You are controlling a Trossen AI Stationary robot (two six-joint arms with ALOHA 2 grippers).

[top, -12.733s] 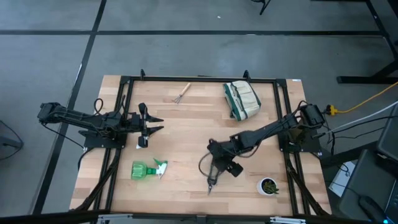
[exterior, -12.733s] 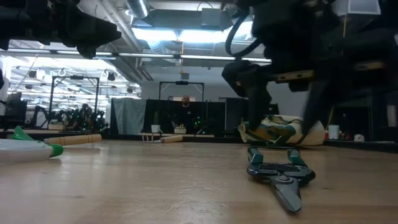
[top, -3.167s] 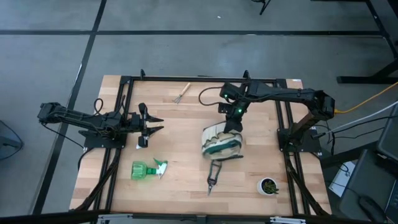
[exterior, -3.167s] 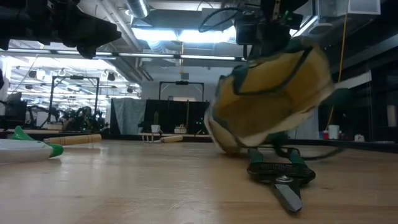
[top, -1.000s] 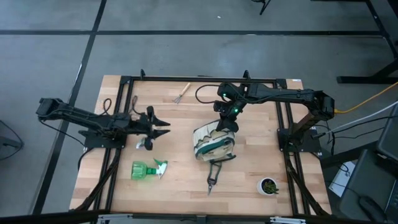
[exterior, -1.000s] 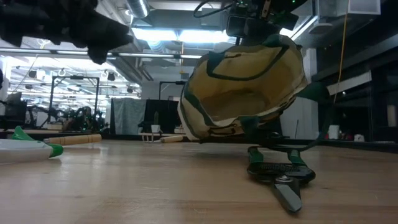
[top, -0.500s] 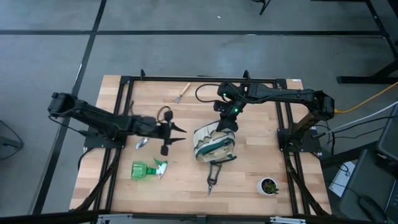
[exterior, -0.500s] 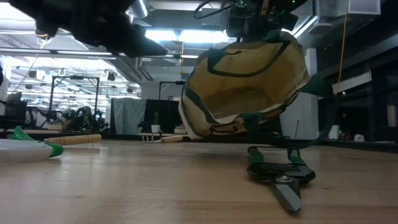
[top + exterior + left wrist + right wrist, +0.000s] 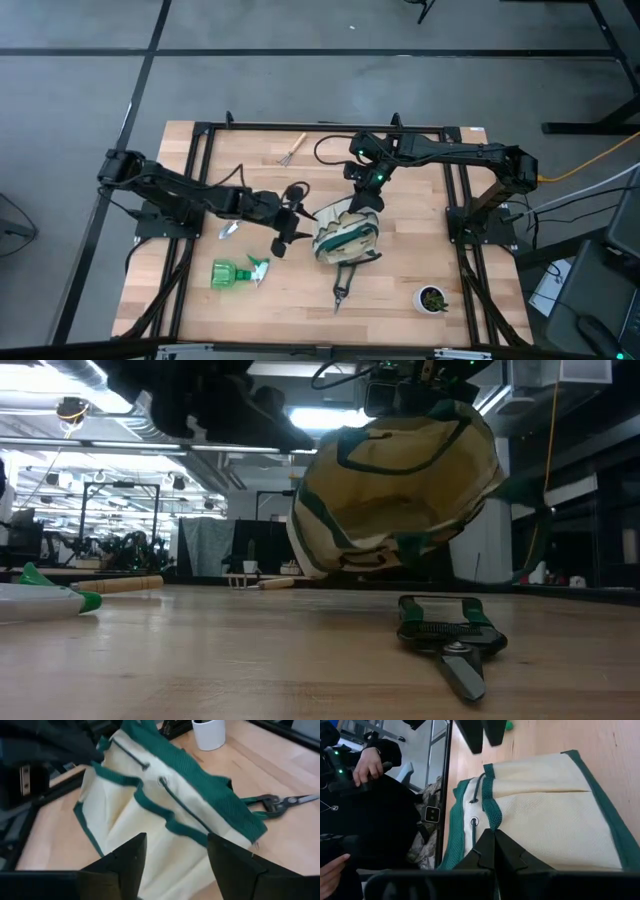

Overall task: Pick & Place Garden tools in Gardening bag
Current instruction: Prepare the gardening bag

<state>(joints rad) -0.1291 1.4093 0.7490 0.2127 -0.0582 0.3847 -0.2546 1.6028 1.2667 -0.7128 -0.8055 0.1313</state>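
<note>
While the wooden bench (image 9: 300, 190) carries the spray bottle (image 9: 238, 272) at 8 o'clock, pruning shears (image 9: 341, 285) at 6, trowel (image 9: 228, 230) at 9 and hand rake (image 9: 291, 149) at 12, the right claw (image 9: 360, 198) stays closed on the gardening bag (image 9: 345, 232), lifted at centre. Left claw (image 9: 297, 214), fingers spread and empty, has advanced to the bag's side. Beyond: a workshop.

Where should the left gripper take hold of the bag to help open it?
Probably the dark green rim of the gardening bag on the side facing the left gripper, coming in level across the table. The right gripper holds the bag lifted by its opposite edge, so the near rim hangs free, with open jaws already facing it.
</note>
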